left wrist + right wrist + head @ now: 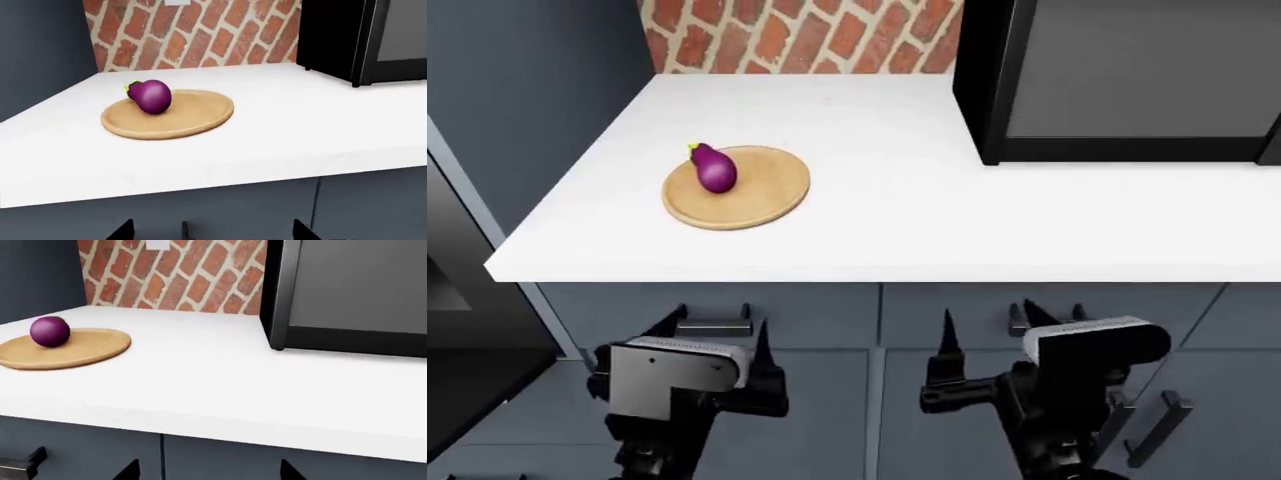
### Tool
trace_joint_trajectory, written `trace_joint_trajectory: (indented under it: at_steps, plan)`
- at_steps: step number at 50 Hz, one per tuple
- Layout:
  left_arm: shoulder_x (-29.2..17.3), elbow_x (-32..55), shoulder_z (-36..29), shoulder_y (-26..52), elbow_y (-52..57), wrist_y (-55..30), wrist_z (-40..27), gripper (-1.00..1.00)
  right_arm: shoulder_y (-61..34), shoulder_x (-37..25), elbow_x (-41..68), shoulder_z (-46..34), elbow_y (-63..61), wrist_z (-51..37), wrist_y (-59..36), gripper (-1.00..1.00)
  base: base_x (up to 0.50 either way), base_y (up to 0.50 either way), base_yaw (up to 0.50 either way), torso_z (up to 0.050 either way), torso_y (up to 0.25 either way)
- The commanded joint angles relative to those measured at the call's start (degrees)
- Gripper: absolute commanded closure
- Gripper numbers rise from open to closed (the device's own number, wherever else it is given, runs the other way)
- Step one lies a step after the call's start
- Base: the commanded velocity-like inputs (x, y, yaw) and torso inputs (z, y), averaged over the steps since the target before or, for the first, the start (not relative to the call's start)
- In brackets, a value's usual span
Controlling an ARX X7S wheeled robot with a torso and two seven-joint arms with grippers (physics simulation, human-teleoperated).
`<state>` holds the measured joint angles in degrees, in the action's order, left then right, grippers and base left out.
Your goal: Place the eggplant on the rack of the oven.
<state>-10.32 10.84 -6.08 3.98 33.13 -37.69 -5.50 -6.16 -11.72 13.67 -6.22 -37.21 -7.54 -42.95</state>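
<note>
Two claws, left claw (714,345) and right claw (994,345), spread wide, empty, below counter, eggplant (713,168) well beyond

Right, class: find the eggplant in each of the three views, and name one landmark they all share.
Left wrist view: eggplant left of centre, on the round wooden board.
Head view: upper left, on the board's left part.
Right wrist view: far left edge, seen end-on.
Shared landmark: brick wall behind the counter.
</note>
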Motion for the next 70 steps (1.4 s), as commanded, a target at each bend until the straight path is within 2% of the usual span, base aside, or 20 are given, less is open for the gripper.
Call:
trace_joint_trajectory:
  at_steps: [1,2,3,5,6,9,10,11,12,13,20,24,31,42,49,70]
  plan:
    - [-0.07,13.97,7.56,10.17,20.83,-36.02,2.75,-1.00,-13.08,0.45,11.83,6.94,-22.14,1.24,-37.65,-1.00,0.00,0.00,0.00,0.016,0.000]
    - [0.35,15.77,9.93,13.85,22.10,-40.53,3.26,-1.00,-16.92,0.58,17.97,10.17,-22.76,-0.88,-42.34,-1.00,0.00,0.00,0.00,0.000,0.000]
    - [0.90,17.23,11.82,16.83,23.48,-44.60,3.53,-1.00,-19.36,3.77,26.57,18.50,-22.73,-2.48,-46.95,-1.00,0.00,0.00,0.00,0.000,0.000]
    - [2.70,22.03,16.50,21.97,23.73,-52.22,3.69,-1.00,-23.91,-2.60,43.76,22.76,-17.91,-19.63,-46.99,-1.00,0.00,0.00,0.00,0.000,0.000]
    - [1.71,27.05,17.83,23.39,22.03,-52.27,-0.09,-1.00,-26.58,-4.45,52.35,24.70,-13.91,-28.23,-46.84,-1.00,0.00,0.00,0.00,0.000,0.000]
    - [-4.36,52.83,21.29,30.82,14.58,-52.23,-20.06,-1.00,-35.62,-14.62,78.13,15.66,-8.43,-54.01,-41.73,-1.00,0.00,0.00,0.00,0.000,0.000]
    - [-5.44,60.80,21.83,32.56,12.41,-52.17,-25.35,-1.00,-37.25,-16.36,86.73,13.26,-7.51,-59.05,-40.16,-1.00,0.00,0.00,0.00,0.000,0.000]
    - [-6.47,65.15,21.69,34.44,11.41,-52.03,-28.80,-1.00,-38.95,-17.75,95.32,11.60,-6.88,-61.25,-38.71,-1.00,0.00,0.00,0.00,0.000,0.000]
    - [-7.24,71.52,21.94,36.10,9.06,-51.90,-33.14,-1.00,-40.78,-19.00,97.79,9.43,-6.12,-63.01,-37.66,-1.00,0.00,0.00,0.00,0.000,0.000]
    - [-8.14,71.82,21.69,37.68,9.52,-51.16,-33.56,-1.00,-41.97,-19.65,99.23,7.95,-5.51,-64.39,-36.68,-1.00,0.00,0.00,0.00,0.000,0.000]
    - [-10.75,81.05,18.95,41.27,2.53,-49.69,-41.43,-1.00,-48.98,-21.91,101.49,1.42,-1.64,-66.67,-36.74,-1.00,0.00,0.00,0.00,0.000,0.000]
    - [-12.52,79.77,17.75,43.06,1.60,-49.21,-39.63,-1.00,-52.33,-23.06,101.79,-0.32,0.51,-66.39,-37.35,-1.00,0.00,0.00,0.00,0.000,0.000]
    - [-14.50,75.69,15.52,41.80,2.34,-48.42,-35.16,-1.00,-53.51,-24.89,102.48,0.62,3.01,-64.68,-36.52,-1.00,0.00,0.00,0.00,0.000,0.000]
    - [-14.72,78.89,14.43,41.34,-1.11,-46.61,-40.27,-1.00,-53.35,-25.55,103.03,0.37,3.90,-64.58,-34.50,-1.00,0.01,0.00,0.00,0.000,0.000]
    - [-13.90,80.67,13.93,41.80,-5.85,-44.66,-45.80,-1.00,-51.95,-26.52,102.81,1.09,3.62,-63.84,-34.14,-1.00,0.36,0.00,0.00,0.000,0.000]
    - [-15.51,81.51,13.05,40.83,-7.46,-42.30,-48.29,-1.00,-52.71,-28.47,104.55,-0.62,2.73,-64.97,-31.89,-1.00,0.39,0.00,0.00,0.000,0.000]
